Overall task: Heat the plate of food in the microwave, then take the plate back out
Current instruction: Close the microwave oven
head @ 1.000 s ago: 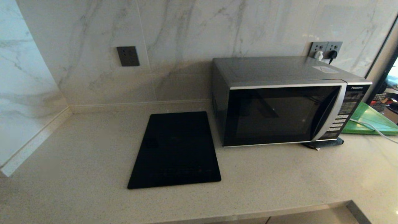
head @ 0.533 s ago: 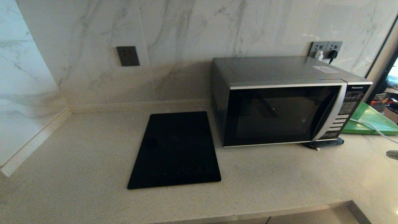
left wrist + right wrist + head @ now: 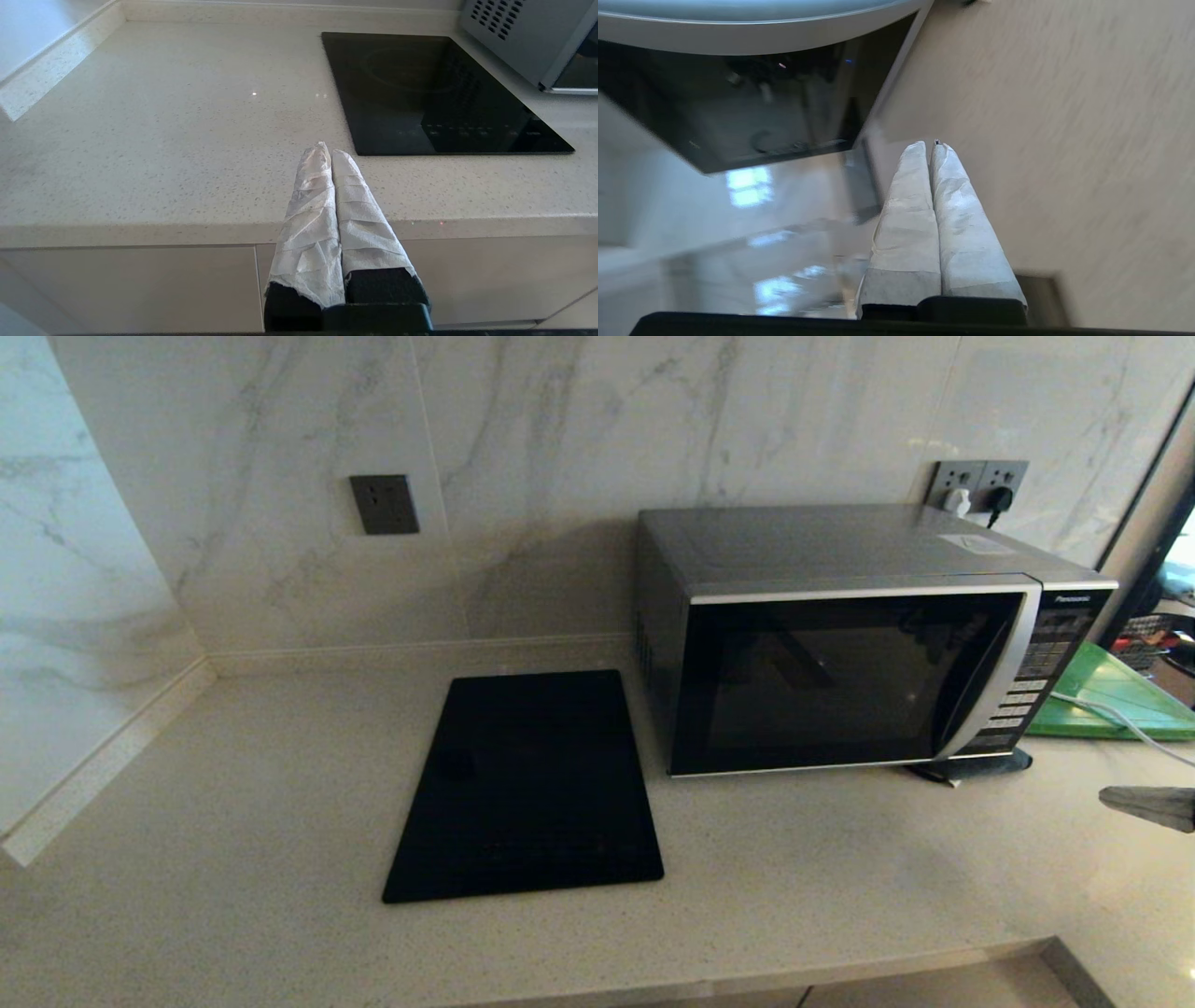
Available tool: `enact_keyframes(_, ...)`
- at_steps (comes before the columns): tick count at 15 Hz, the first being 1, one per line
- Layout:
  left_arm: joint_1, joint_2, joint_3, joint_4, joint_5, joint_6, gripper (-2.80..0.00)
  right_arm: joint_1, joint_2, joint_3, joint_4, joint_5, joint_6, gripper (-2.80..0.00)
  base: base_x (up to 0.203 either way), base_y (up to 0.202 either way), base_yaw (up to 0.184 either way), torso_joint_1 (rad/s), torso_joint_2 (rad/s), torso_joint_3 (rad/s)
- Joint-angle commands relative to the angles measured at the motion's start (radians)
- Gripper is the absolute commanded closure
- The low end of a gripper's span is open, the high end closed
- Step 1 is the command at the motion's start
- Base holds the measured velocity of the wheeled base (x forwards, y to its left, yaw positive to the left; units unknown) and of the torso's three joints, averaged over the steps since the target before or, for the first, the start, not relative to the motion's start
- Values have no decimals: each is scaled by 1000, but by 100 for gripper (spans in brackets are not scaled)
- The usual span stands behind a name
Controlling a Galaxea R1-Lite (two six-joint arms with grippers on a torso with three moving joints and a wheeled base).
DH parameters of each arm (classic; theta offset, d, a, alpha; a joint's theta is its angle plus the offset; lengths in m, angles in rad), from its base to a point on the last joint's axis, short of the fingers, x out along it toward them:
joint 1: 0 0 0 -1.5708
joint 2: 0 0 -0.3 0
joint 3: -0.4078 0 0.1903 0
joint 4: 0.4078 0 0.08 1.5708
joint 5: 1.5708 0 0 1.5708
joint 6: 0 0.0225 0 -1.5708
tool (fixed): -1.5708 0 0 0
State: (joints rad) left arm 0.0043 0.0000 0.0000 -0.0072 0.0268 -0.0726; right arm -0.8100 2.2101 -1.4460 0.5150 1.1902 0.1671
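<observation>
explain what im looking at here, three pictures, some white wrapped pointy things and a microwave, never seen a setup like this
These are three cameras on one two-armed robot at a kitchen counter. The wide picture comes from its head, looking down at the microwave, door shut, with a flat black slab to its left and a green board to its right.

The other two pictures come from cameras on the wrists, looking along the fingers. The white pointy things are those fingers, wrapped in white material. The left tool hangs at the counter's front edge, shut and holding nothing. The right tool is also shut and empty; in the head view it pokes in at the right edge, over the counter to the right of the microwave.

No plate of food shows in any picture.
</observation>
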Motion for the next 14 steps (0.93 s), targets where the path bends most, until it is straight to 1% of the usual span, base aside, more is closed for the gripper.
enact_keyframes(1, 0, 2, 0, 0, 1, -1, 0, 6, 59, -21, -42, 4, -9, 0, 0, 0, 0, 0, 0, 0)
enact_keyframes(3, 0, 2, 0, 0, 1, -1, 0, 13, 97, -54, -93, -20, -4, 0, 0, 0, 0, 0, 0, 0)
enact_keyframes(4, 0, 2, 0, 0, 1, -1, 0, 15, 108, -79, -105, -38, 18, 0, 0, 0, 0, 0, 0, 0)
enact_keyframes(5, 0, 2, 0, 0, 1, -1, 0, 15, 115, -113, -113, -49, 83, 0, 0, 0, 0, 0, 0, 0)
enact_keyframes(6, 0, 2, 0, 0, 1, -1, 0, 16, 123, -153, -128, -71, 191, 0, 0, 0, 0, 0, 0, 0)
enact_keyframes(7, 0, 2, 0, 0, 1, -1, 0, 22, 130, -190, -154, -115, 343, 0, 0, 0, 0, 0, 0, 0)
enact_keyframes(8, 0, 2, 0, 0, 1, -1, 0, 38, 134, -209, -205, -176, 484, 0, 0, 0, 0, 0, 0, 0)
enact_keyframes(9, 0, 2, 0, 0, 1, -1, 0, 67, 137, -211, -277, -243, 574, 0, 0, 0, 0, 0, 0, 0)
enact_keyframes(11, 0, 2, 0, 0, 1, -1, 0, 107, 141, -207, -298, -283, 647, 0, 0, 0, 0, 0, 0, 0)
enact_keyframes(12, 0, 2, 0, 0, 1, -1, 0, 125, 144, -206, -299, -318, 680, 0, 0, 0, 0, 0, 0, 0)
enact_keyframes(13, 0, 2, 0, 0, 1, -1, 0, 145, 144, -205, -300, -350, 705, 0, 0, 0, 0, 0, 0, 0)
enact_keyframes(14, 0, 2, 0, 0, 1, -1, 0, 164, 144, -200, -299, -364, 722, 0, 0, 0, 0, 0, 0, 0)
